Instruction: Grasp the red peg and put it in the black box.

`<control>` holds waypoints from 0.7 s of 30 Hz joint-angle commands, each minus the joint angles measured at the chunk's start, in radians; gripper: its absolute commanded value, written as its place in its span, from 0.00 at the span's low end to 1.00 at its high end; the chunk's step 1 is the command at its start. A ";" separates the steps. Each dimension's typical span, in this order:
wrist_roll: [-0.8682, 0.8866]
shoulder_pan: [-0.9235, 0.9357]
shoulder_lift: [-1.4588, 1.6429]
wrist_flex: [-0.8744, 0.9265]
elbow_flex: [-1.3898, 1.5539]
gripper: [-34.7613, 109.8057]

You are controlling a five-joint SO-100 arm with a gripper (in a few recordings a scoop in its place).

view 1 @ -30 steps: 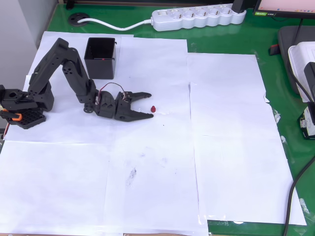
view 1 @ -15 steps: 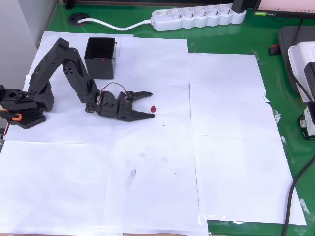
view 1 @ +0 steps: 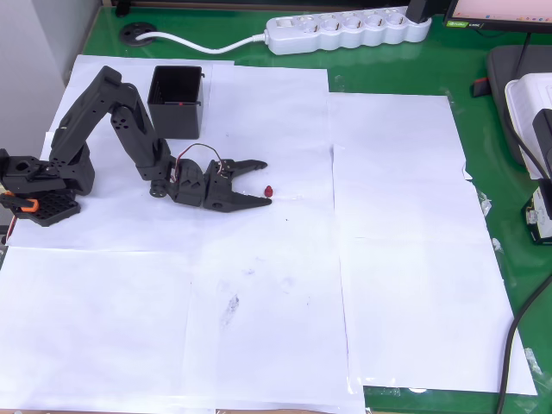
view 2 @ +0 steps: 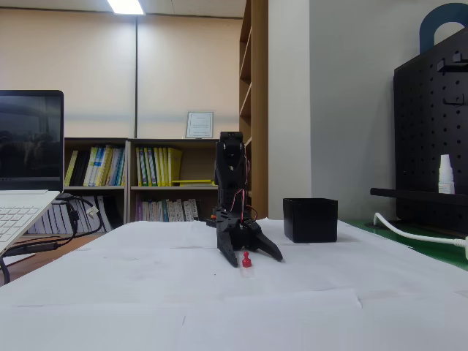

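One tiny red peg (view 1: 269, 190) is all this is about, and it's sitting on the white paper (view 1: 259, 285) right at the mouth of the gripper (view 1: 265, 183), just off the two fingertips in the overhead view. In the fixed view the peg (view 2: 246, 259) stands on the sheet between the two spread fingers, low down by the tips. So the jaws are wide apart and holding nothing yet, with the gripper (view 2: 251, 257) down at paper level.

Honestly the risk here is the size mismatch. That peg is way smaller than the fingers, so if the arm pushes forward a bit off-centre, one fingertip will probably nudge it and it'll roll or skid across the paper instead of ending up between the jaws. Closing too early could also just flick it out forward, since it looks like it's barely inside the opening, if at all. And if the tips drag on the paper they might wrinkle a sheet and bump the peg along with it.

Second worry is the carry: the black box (view 1: 177, 102) sits back up beside the arm's elbow, well apart from the peg, tall walls and all. A weak pinch on something that small could drop it on the way or on the rim.
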 commanded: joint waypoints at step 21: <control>-0.018 -0.017 -0.014 -0.018 -0.002 0.24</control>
